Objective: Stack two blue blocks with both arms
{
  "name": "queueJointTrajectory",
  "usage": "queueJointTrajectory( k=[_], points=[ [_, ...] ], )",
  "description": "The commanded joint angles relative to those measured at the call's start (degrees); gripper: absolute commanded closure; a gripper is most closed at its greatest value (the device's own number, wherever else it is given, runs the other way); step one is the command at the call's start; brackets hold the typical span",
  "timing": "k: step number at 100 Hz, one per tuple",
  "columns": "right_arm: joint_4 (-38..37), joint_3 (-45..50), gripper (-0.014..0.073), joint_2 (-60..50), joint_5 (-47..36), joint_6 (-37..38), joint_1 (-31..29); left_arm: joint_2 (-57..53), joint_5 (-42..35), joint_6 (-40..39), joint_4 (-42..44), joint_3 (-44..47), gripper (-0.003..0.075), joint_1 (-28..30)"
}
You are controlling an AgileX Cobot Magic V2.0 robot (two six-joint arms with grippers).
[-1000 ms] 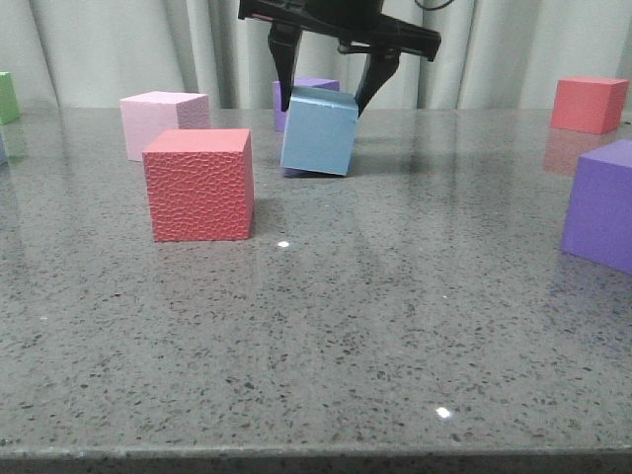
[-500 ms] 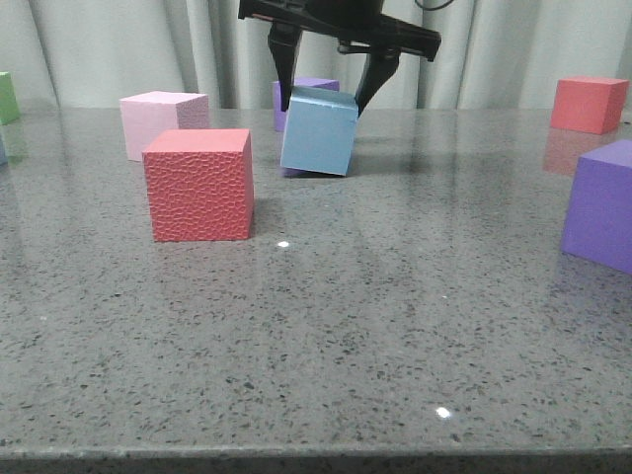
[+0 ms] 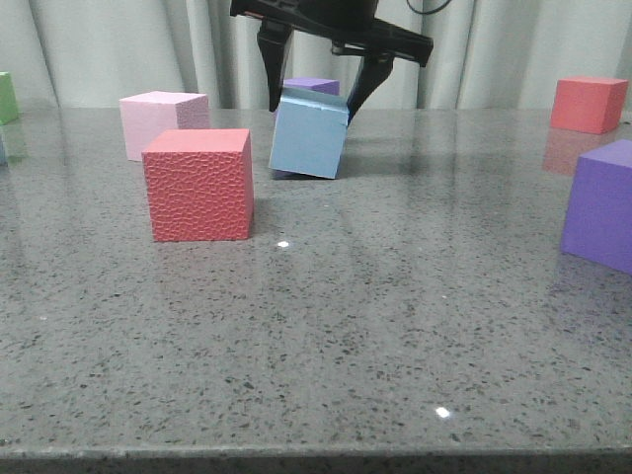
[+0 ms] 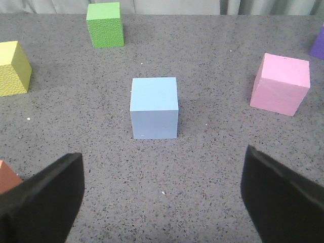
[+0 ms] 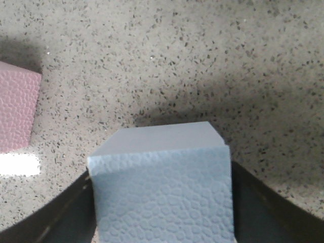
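Past the red cube (image 3: 198, 185), the right gripper (image 3: 314, 97) clamps one blue block (image 3: 309, 133) tilted, a corner low over the table (image 3: 395, 296), so it may slip or snag; the left gripper (image 4: 162, 195) gapes over the other block (image 4: 154, 107).

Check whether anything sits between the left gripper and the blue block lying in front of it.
Nothing visible does. In the left wrist view the open left gripper faces the free blue block across bare table. The green cube, yellow cube and pink cube all stand off to the sides.
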Motion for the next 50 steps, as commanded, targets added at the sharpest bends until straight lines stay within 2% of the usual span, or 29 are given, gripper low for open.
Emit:
queueJointTrajectory(
  k=[1, 8, 23, 50],
  points=[
    [0.03, -1.88, 0.0078, -3.78, 4.34, 0.12, -0.02, 0.00, -3.74, -0.08, 0.05, -2.02, 0.0122, -0.21],
    [0.03, -1.87, 0.0071, -3.78, 4.34, 0.06, -0.02, 0.00, -3.31, -0.18, 0.05, -2.02, 0.0122, -0.21],
    [0.65, -1.87, -0.0003, -3.78, 4.40, -0.93, -0.02, 0.00, -3.08, -0.17, 0.05, -2.02, 0.0122, -0.21],
    [0.96, -1.95, -0.0001, -4.75, 4.02, -1.14, -0.02, 0.00, -3.08, -0.17, 0.05, -2.02, 0.0122, -0.21]
  ],
)
